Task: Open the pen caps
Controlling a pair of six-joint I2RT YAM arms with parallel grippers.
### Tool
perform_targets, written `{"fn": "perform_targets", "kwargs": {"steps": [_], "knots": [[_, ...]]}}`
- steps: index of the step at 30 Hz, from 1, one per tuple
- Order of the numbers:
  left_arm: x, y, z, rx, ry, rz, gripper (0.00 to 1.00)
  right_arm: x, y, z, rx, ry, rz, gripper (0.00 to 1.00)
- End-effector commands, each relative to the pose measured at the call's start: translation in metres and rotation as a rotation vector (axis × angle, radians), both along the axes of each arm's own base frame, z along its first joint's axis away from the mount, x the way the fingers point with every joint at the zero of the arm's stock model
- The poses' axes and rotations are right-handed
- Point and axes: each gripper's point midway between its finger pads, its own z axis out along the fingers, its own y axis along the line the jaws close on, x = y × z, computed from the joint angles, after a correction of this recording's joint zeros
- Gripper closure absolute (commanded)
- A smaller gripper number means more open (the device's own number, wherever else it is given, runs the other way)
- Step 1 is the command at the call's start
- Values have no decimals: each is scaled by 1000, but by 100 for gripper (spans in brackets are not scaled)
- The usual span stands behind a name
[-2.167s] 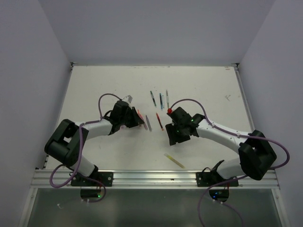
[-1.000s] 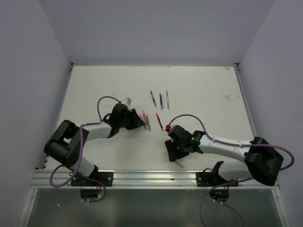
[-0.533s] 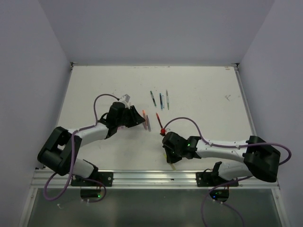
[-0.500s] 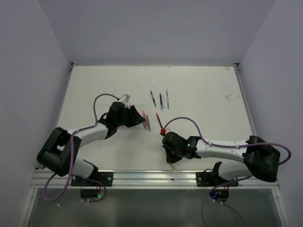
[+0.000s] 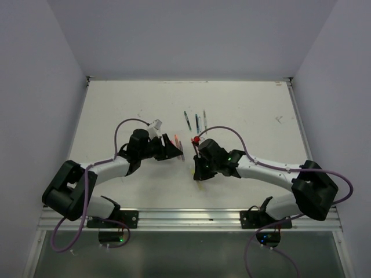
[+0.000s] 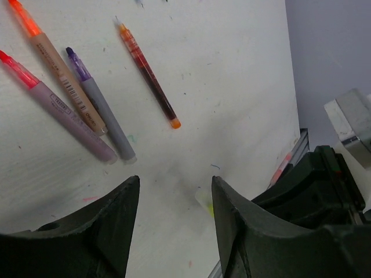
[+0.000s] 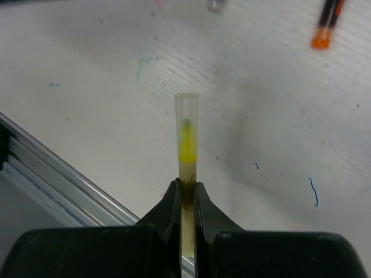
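Nearest me, my right gripper (image 7: 185, 194) is clenched on the yellow pen (image 7: 186, 152). It pinches the barrel so the capped end sticks out past the fingertips, and the pen looks lifted off the table (image 5: 249, 116). The clear cap (image 7: 186, 110) is on, with the yellow tip showing through it. At about ten o'clock from that gripper, my left gripper (image 6: 174, 185) hangs released, its jaws apart with nothing between them and only bare table below. In its wrist view, what I take to be the yellow pen's end shows low down, just past the right-hand finger. Farther out, at eleven o'clock, three uncapped pens (image 6: 87, 110) lie side by side and close together: one tan, one lilac, one grey. A thin red pen (image 6: 148, 72) lies a little apart from them at twelve o'clock. Farthest of all, at twelve o'clock on the table, a short row of pens (image 5: 196, 123) waits untouched. I judge the step in hand to be the set-up for uncapping the yellow pen: it is gripped and presented, but the cap has not been taken. The next move calls for carrying the pen across to the left gripper, closing it on the cap alone and not the barrel, then pulling straight along the pen while the right holds firm.
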Motion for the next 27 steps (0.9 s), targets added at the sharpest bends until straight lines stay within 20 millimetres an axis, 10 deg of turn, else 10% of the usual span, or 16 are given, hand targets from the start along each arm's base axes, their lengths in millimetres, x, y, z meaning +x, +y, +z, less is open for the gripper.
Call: {"fn": "perform_targets", "kwargs": {"steps": [1,27], "knots": [[-1,-7,25,-96,-64,-47,44,16,37,31,144,-40,101,100],[-9,-6,16,-108,39,-23,54,55,80,67,256,-122,68,100]]}}
